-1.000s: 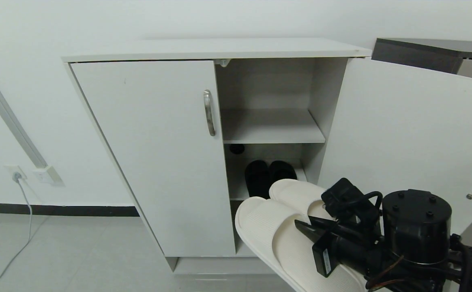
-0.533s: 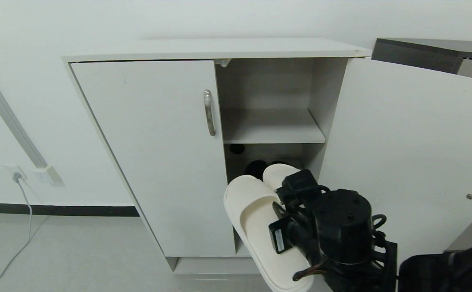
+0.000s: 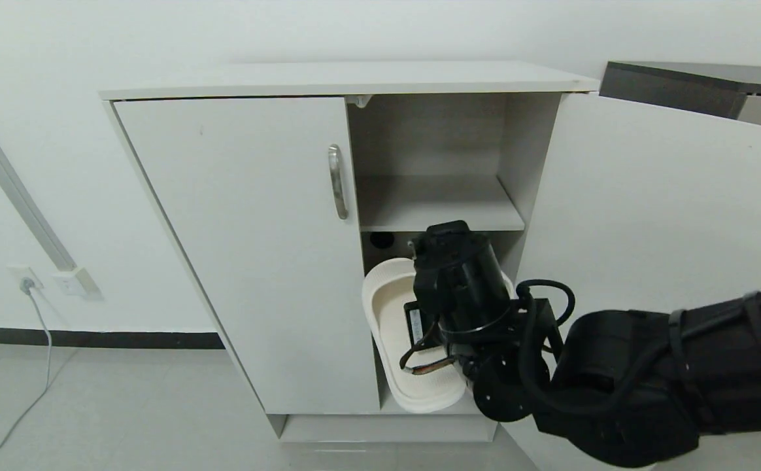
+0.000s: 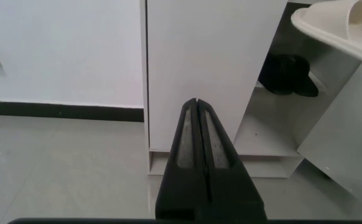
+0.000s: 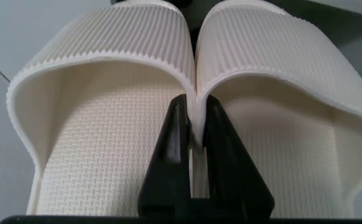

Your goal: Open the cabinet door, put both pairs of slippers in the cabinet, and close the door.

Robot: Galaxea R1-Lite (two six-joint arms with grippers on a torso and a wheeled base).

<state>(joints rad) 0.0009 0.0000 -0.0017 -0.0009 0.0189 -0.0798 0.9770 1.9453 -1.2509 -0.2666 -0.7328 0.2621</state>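
Within the last second the white slippers (image 3: 388, 314) are carried up to the cabinet's open right side, still in front of it; release is judged near. Their inner walls are pinched by the right gripper (image 5: 193, 124). The long axis is tilted, toes raised toward the back, heels toward the front. The left gripper (image 4: 196, 112) is pressed together, empty.

**Soft, even light**

Bright diffuse light on the wall (image 3: 40, 98) and cabinet (image 3: 236, 248) front casts hardly any shadow. Inside it dims, darkest under the shelf (image 3: 439, 206). The handle (image 3: 337, 182) carries a small glint. Straight lines lean at the head view's edges.
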